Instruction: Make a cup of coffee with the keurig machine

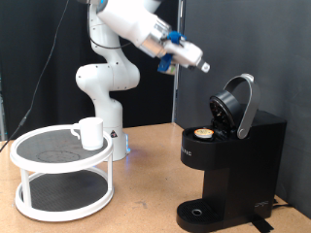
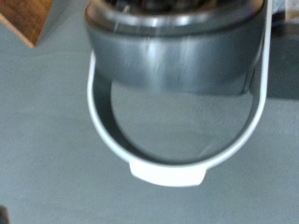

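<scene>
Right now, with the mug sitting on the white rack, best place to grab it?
Take the cup across its rim from above: it stands upright and open-topped on the rack's upper tier, nothing over it. Its handle shows toward the exterior view's left, so avoid that side. The tool is up near the keurig machine's raised lid.

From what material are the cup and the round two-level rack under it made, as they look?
The cup looks like white glazed ceramic: smooth, thick-walled, opaque. The rack seems white-painted metal or plastic with dark mesh-like shelves; the picture is too coarse to say which.
</scene>
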{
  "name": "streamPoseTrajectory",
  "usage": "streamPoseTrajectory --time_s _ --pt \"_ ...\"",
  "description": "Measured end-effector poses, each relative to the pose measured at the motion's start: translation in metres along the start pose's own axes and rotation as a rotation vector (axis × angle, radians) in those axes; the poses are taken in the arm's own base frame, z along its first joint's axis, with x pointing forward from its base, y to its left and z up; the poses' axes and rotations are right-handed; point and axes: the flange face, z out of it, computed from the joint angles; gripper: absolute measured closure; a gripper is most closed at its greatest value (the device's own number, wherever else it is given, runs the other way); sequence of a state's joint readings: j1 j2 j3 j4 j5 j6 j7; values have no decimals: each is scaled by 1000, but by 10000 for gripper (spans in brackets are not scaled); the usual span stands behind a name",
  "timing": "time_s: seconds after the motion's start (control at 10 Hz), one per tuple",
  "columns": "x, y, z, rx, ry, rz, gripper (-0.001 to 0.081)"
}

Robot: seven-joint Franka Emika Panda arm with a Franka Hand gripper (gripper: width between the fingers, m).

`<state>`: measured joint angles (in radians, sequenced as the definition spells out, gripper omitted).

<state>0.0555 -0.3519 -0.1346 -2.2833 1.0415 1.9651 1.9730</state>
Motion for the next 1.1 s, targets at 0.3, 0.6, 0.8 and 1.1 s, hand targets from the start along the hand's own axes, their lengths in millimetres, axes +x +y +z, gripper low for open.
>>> streamPoseTrajectory --time_s 0.3,0.6,0.8,1.1 --pt "-7 8 -10 -9 -13 12 72" --pt "-29 18 -3 -14 -144 14 72" --pt "-47 36 14 0 -117 -16 72" --pt "-69 59 49 66 -21 -44 72"
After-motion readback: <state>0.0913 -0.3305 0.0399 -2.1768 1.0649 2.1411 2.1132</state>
